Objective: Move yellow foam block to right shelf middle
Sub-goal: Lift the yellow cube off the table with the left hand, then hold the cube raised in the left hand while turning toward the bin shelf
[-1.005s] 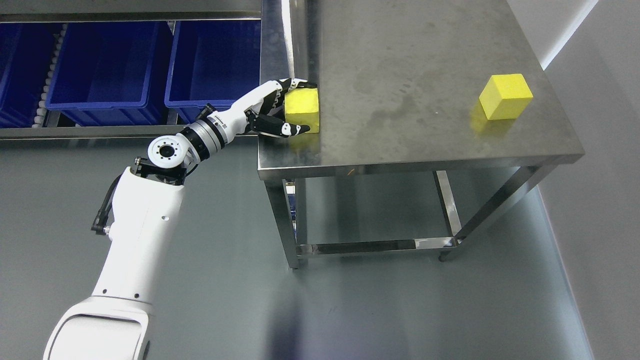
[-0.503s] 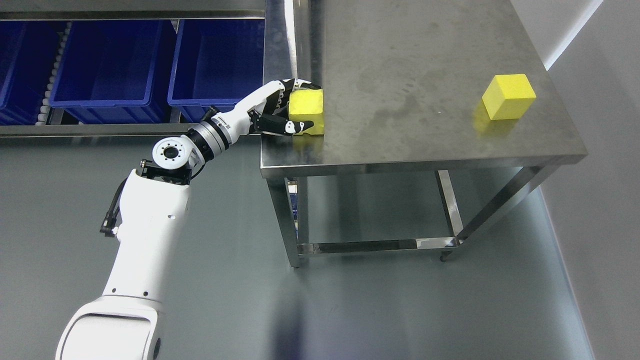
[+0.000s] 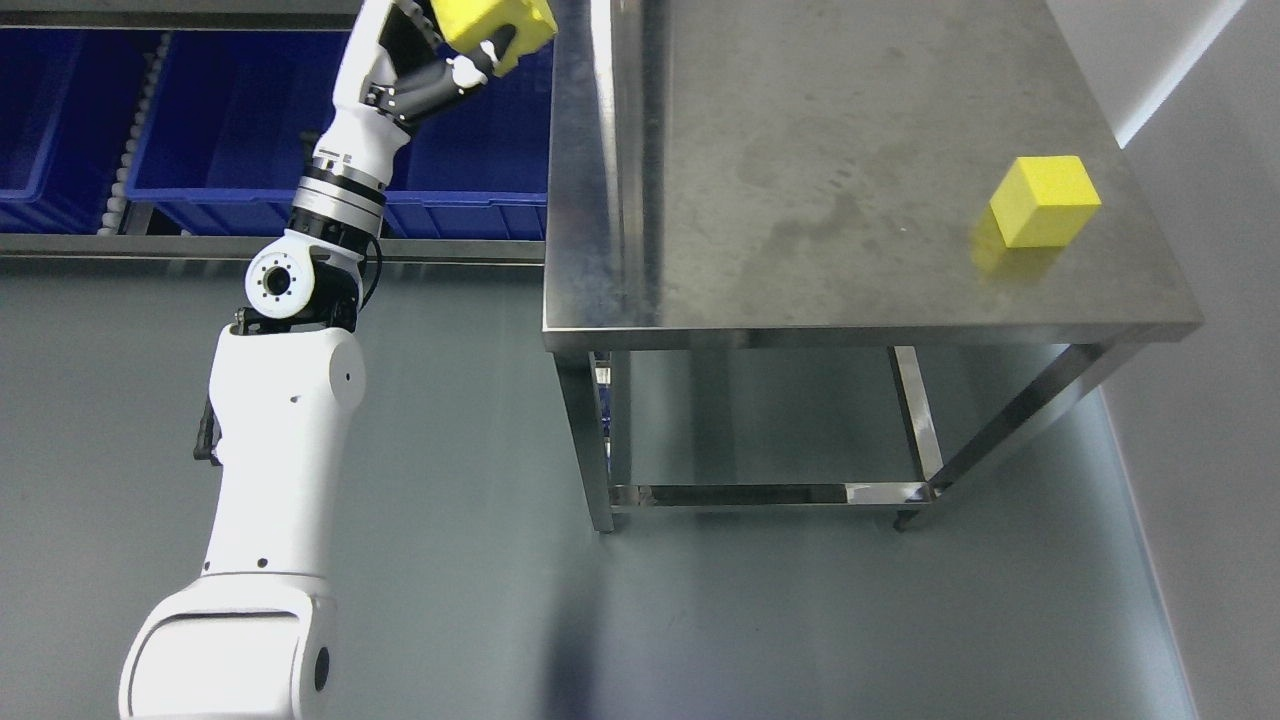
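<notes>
My left hand (image 3: 470, 40) is raised at the top edge of the head view, shut on a yellow foam block (image 3: 495, 22) that is partly cut off by the frame. The block hangs in the air over the blue bins, left of the steel table (image 3: 800, 120). A black and white finger (image 3: 478, 62) wraps across the block's lower face. A second yellow foam block (image 3: 1045, 200) rests on the table near its right edge. The left arm rises from the lower left. My right arm does not show.
Blue bins (image 3: 230, 110) sit on a low steel rack (image 3: 260, 245) at the upper left. The table's legs and lower crossbar (image 3: 770, 494) stand over the grey floor. A pale wall (image 3: 1220, 250) runs along the right.
My left hand has lifted the yellow foam block off the table's left edge and carried it up and to the left. The camera has also shifted slightly.
</notes>
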Controlling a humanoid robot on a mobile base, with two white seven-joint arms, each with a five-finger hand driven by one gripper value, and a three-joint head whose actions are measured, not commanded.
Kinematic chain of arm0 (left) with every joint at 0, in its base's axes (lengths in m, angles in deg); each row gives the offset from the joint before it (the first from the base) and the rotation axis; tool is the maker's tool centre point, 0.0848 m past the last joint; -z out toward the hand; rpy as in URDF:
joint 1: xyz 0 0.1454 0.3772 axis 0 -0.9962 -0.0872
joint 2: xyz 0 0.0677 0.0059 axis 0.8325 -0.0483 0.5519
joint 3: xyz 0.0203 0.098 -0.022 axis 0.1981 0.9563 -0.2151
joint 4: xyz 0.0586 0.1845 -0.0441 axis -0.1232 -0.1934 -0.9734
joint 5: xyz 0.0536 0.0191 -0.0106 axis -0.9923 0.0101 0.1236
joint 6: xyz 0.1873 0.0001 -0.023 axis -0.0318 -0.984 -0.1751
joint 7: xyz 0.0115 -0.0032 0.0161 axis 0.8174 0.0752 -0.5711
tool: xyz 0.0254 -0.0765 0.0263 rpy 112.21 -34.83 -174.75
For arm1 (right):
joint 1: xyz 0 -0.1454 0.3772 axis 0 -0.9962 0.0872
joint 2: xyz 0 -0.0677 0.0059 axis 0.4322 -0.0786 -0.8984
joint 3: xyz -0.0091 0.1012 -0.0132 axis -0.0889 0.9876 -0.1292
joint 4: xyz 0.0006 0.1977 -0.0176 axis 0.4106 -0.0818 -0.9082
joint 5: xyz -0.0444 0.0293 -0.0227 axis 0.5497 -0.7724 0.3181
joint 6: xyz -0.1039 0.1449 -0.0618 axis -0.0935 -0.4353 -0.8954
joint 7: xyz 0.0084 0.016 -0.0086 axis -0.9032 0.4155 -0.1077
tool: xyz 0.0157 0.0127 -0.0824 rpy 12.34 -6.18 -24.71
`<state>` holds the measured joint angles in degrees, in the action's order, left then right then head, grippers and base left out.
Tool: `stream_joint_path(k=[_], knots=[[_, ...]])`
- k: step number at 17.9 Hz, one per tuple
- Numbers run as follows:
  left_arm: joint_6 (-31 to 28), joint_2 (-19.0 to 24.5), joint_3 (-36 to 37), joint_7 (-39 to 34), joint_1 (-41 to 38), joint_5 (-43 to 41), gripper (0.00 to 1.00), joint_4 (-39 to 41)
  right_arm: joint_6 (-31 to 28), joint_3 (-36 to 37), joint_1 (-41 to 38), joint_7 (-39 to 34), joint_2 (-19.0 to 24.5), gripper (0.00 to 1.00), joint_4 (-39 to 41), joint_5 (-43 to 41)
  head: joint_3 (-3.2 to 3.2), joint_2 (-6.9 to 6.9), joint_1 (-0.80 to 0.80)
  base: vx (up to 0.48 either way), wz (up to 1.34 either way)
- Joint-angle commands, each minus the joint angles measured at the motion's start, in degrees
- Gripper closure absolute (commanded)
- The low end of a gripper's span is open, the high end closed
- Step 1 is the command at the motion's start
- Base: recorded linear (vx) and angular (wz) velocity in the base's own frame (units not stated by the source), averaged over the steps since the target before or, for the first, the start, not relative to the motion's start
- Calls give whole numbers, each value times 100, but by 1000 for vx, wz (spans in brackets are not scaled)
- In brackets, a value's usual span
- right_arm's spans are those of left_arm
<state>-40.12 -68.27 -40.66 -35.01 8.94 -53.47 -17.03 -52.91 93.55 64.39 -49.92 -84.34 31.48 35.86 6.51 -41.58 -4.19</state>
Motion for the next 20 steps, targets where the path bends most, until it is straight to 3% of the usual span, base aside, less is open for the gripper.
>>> stream_joint_path(k=[1, 6, 10, 20], knots=[[201, 21, -642, -525, -460, 437, 55, 561, -4, 8, -8, -4, -100, 0, 100, 18, 0, 0, 0, -15, 270], [-1, 21, -668, -517, -1400, 437, 55, 1484, -4, 0, -8, -4, -100, 0, 100, 18, 0, 0, 0, 8, 611], [-28, 21, -686, -508, -1770, 437, 55, 1784, -4, 0, -8, -4, -100, 0, 100, 18, 0, 0, 0, 87, 1005], [-36, 21, -695, -517, -1850, 437, 55, 1890, -4, 0, -8, -4, -100, 0, 100, 18, 0, 0, 0, 147, 1132]])
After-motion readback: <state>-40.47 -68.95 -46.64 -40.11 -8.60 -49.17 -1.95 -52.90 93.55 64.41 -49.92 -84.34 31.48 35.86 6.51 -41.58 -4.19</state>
